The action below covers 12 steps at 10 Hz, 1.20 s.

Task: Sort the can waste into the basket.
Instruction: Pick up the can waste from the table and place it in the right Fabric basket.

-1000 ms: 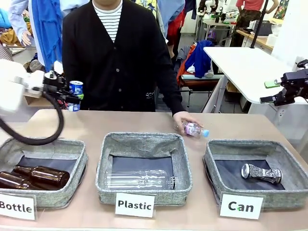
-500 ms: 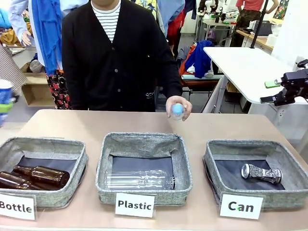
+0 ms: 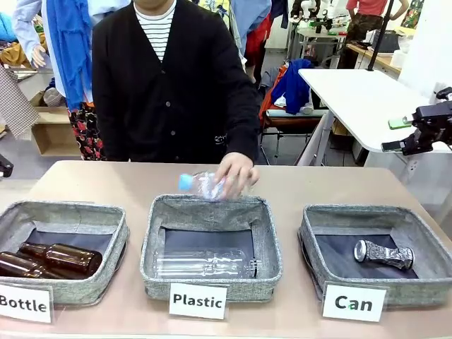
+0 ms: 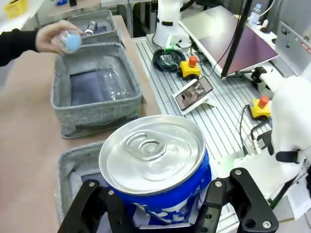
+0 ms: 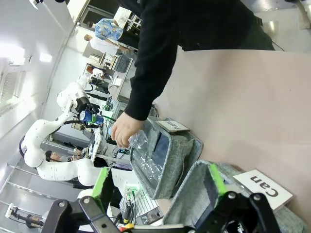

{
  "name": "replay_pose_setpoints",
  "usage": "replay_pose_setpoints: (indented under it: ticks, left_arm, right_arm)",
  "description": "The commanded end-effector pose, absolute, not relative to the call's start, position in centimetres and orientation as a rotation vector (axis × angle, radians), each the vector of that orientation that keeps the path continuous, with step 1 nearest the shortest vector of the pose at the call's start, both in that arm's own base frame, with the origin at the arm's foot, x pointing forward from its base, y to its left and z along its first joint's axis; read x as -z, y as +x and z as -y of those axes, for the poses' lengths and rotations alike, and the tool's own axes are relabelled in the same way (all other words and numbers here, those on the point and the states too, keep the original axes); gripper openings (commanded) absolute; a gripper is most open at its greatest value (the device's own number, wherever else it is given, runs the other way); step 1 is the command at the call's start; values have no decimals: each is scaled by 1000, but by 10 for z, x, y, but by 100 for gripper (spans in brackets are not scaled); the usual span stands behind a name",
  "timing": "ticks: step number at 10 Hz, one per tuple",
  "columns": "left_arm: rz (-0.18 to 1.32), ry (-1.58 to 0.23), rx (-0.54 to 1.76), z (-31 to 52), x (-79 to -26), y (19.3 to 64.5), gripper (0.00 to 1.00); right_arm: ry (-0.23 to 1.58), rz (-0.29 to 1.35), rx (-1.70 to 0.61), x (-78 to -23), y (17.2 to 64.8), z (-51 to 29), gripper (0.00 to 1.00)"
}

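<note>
Front cam: fixed on robot side, faces person (image 3: 173,78) at 12 o'clock across table (image 3: 311,187). Left wrist cam: close above blue can (image 4: 155,172), facing down the bins. Right wrist cam: rolled sideways. All three share the Plastic basket (image 3: 212,212) (image 4: 92,104) (image 5: 167,155).

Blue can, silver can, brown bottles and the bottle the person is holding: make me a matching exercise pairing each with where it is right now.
Things:
1. blue can
2. silver can
3. brown bottles
4. small clear bottle

Places:
A. lying in the bin signed Bottle
B. in the person's hand, above the Plastic bin
C. gripped in the left hand
D. lying in the Can basket

Pairs: 1-C, 2-D, 3-A, 4-B
</note>
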<state>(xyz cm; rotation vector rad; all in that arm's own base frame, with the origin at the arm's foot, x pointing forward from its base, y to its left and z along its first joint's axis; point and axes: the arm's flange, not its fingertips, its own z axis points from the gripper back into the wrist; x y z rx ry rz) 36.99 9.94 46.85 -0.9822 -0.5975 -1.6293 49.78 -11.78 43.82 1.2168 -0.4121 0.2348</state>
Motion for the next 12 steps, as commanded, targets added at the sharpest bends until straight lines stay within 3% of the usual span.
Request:
replay_pose_setpoints:
  ticks: [1,2,3,4,5,7,10,12]
  left_arm:
    - [585,-1000,1614,-104,-479,372,0]
    - [597,-982,1629,-99,-469,370,3]
    - [681,-1118,1698,-75,-454,375,3]
    - [671,-1127,1711,-34,-448,376,3]
    - [646,-1082,1724,16,-450,376,3]
    - [594,-999,1769,82,-458,387,3]
    - [591,-978,1719,77,-461,404,3]
    - [619,-983,1682,57,-456,391,3]
  right_arm:
    - [1220,415,-249,-441,498,118,100]
    - [1220,415,-249,-441,498,118,100]
    - [1220,415,-249,-441,498,118,100]
    - [1217,412,-235,-438,498,118,100]
    - [1094,404,-229,-459,480,127,100]
    - [1049,344,-177,-485,444,152,100]
    - [1068,409,-219,-496,411,151,100]
    - [1088,423,-240,-503,400,138,100]
